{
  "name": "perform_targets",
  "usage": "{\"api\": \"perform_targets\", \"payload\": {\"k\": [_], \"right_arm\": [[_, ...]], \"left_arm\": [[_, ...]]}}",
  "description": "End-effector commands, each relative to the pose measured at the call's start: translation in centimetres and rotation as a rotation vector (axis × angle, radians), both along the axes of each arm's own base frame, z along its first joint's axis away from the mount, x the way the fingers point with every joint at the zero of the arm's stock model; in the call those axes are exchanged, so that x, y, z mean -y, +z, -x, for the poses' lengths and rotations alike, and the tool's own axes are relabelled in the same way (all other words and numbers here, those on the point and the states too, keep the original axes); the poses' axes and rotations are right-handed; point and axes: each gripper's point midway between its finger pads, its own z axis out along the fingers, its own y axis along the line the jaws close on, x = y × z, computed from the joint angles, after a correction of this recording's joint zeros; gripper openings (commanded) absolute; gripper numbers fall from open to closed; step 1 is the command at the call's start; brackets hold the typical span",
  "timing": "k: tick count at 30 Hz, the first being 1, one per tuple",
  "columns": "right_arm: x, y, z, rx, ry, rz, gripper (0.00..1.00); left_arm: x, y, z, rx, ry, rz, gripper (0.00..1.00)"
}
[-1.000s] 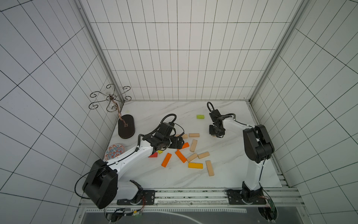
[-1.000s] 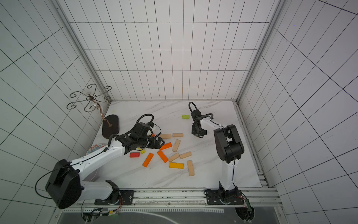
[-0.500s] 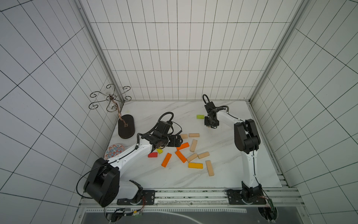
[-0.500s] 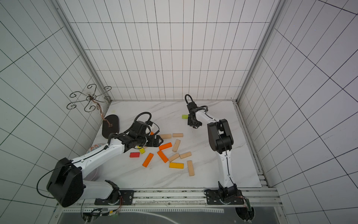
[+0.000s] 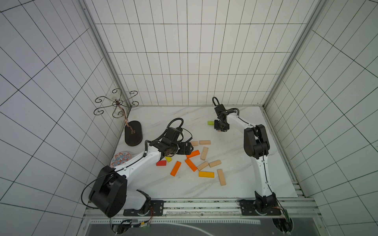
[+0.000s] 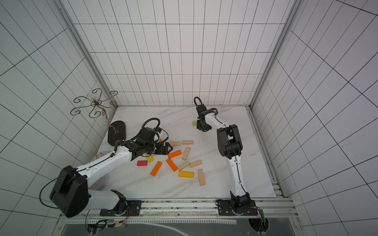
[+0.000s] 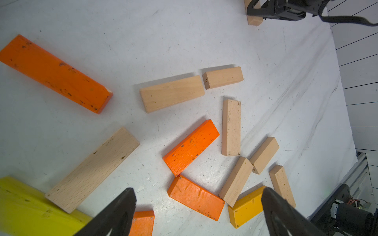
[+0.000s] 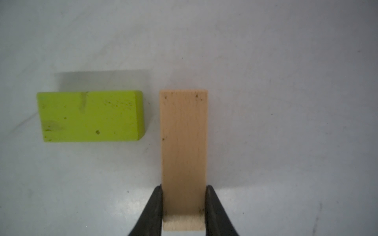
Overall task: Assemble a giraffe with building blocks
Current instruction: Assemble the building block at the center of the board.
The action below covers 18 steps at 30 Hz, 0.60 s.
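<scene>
At the far side of the table (image 5: 235,183), the right gripper (image 8: 184,190) is clamped on a pale wooden block (image 8: 184,143) just right of the lime green block (image 8: 90,116), not touching it; the left gripper (image 7: 198,191) is spread wide and empty over the other building blocks (image 5: 202,165) scattered mid-table.

Location type: robotics laboratory test cell, probably purpose-built. Indicators: white grid-lined wall panels (image 5: 184,61) in aluminium corner profiles (image 5: 104,51) enclose the marble-patterned desk (image 5: 231,147) on three sides. The left arm (image 5: 143,163) and right arm (image 5: 262,175) are mounted on an aluminium rail (image 5: 204,204), with exposed wiring (image 5: 131,223) below.
</scene>
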Motion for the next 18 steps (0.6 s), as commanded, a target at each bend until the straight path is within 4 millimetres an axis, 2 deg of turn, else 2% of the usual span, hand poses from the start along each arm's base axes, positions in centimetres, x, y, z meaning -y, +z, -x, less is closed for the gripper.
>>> {"api": "perform_targets", "payload": {"k": [1,11,18], "right_arm": [[-1.7,-1.8,0.5,-0.067,0.047,-0.018,0.24],[-2.8,-2.0,0.6,-0.074,0.074,-0.007,0.25],[-2.5,-2.0,0.7,-0.078,0.069,0.009,0.25]], "left_arm": [[0.1,0.3,-0.5,0.021,-0.003,0.011,0.96],[-0.1,0.4,-0.5,0.024,0.002,0.012,0.96],[-0.1,0.5,-0.6,0.027,0.004,0.012,0.96]]}}
